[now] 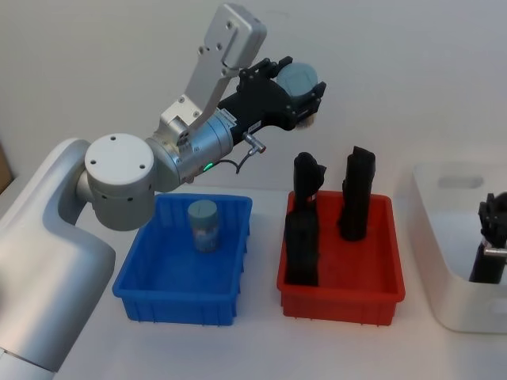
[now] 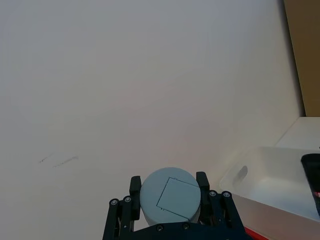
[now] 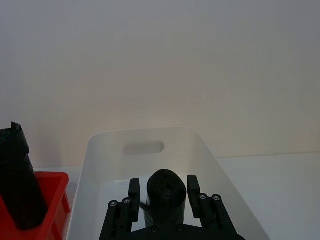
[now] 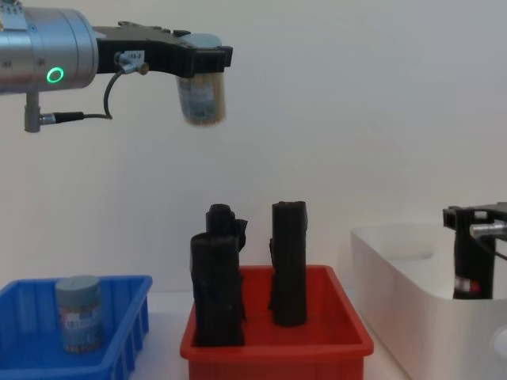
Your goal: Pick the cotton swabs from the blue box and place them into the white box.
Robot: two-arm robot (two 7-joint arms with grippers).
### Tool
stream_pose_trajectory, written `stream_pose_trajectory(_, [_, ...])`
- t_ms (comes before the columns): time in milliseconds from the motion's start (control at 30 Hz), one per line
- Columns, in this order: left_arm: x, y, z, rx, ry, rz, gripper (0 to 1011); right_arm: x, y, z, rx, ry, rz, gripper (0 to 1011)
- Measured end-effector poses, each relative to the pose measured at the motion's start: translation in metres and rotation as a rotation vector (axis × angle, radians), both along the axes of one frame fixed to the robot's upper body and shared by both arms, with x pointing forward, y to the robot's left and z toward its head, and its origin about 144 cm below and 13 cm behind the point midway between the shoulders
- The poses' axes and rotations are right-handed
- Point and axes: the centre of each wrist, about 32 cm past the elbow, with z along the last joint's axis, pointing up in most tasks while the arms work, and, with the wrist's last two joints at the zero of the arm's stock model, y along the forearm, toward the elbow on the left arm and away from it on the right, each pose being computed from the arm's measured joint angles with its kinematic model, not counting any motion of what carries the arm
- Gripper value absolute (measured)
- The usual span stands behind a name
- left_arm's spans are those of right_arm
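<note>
My left gripper [image 1: 302, 93] is raised high above the red bin, shut on a cotton swab jar [image 1: 299, 77] with a pale grey-blue lid. In the left wrist view the jar [image 2: 169, 196] sits between the fingers [image 2: 135, 186]. From the chest the held jar [image 4: 201, 99] hangs well above the black rolls. A second cotton swab jar [image 1: 204, 226] stands upright in the blue box [image 1: 170, 277]. The white box [image 1: 444, 237] stands at the far right. Inside it, my right gripper [image 3: 165, 194] is open around a black roll [image 3: 166, 192].
A red bin [image 1: 356, 273] stands between the blue box and the white box, with three tall black rolls [image 1: 356, 194] upright in it. A plain white wall stands behind the table. My left arm's elbow [image 1: 119, 178] hangs over the blue box's back left corner.
</note>
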Motion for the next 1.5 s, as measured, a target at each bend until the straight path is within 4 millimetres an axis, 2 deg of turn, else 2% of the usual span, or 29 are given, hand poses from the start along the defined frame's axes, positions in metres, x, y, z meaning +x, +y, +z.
stream_pose_trajectory(500, [0.006, 0.000, 0.002, -0.035, -0.010, -0.038, 670, 0.000, 0.000, -0.001, 0.001, 0.004, 0.007, 999])
stream_pose_trajectory(1167, [0.019, -0.005, -0.001, -0.094, -0.008, -0.116, 671, -0.018, -0.001, 0.021, 0.046, -0.086, 0.223, 1002])
stream_pose_trajectory(1500, [0.028, -0.012, -0.009, -0.125, 0.024, -0.188, 670, -0.021, 0.000, 0.021, 0.031, -0.119, 0.308, 1002])
